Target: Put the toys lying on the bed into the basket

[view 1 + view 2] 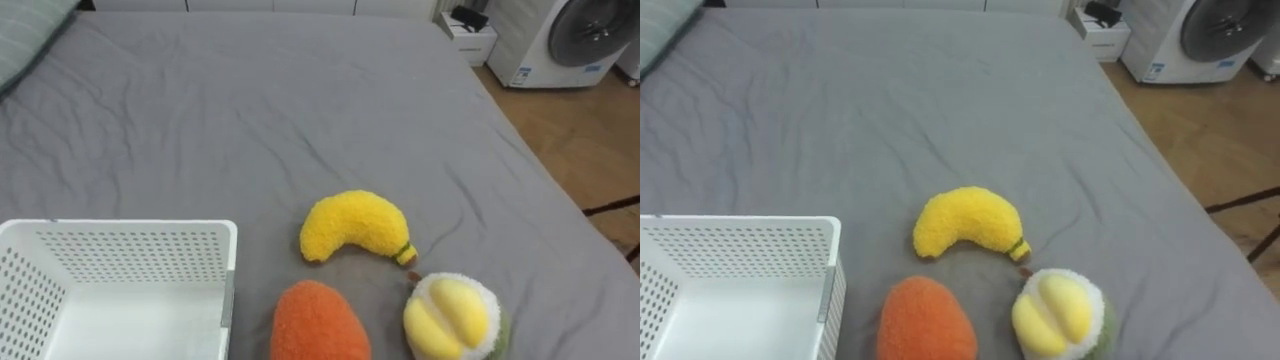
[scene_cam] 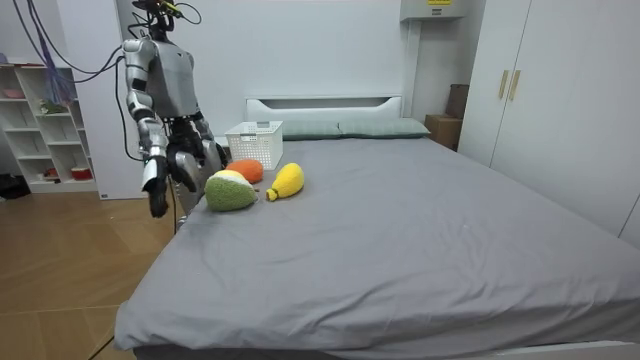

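Three plush toys lie close together on the grey bed [image 1: 300,110] near its front edge. A yellow banana [image 1: 355,225] is farthest from me. An orange fruit [image 1: 318,322] is just in front of it. A green fruit with a white and yellow cut face [image 1: 452,316] lies to the right. A white perforated basket [image 1: 120,250] stands on the bed at my left, beside the orange toy. In the room view I stand at the bed's side by the toys. My right hand [image 2: 157,198] is low, by the mattress edge, and my left hand is still.
The bed's right edge drops to a wooden floor [image 1: 590,140]. A washing machine [image 1: 570,35] and a small white cabinet [image 1: 470,38] stand beyond it. A striped pillow [image 1: 28,35] lies at the far left. Much bare sheet stretches behind the toys.
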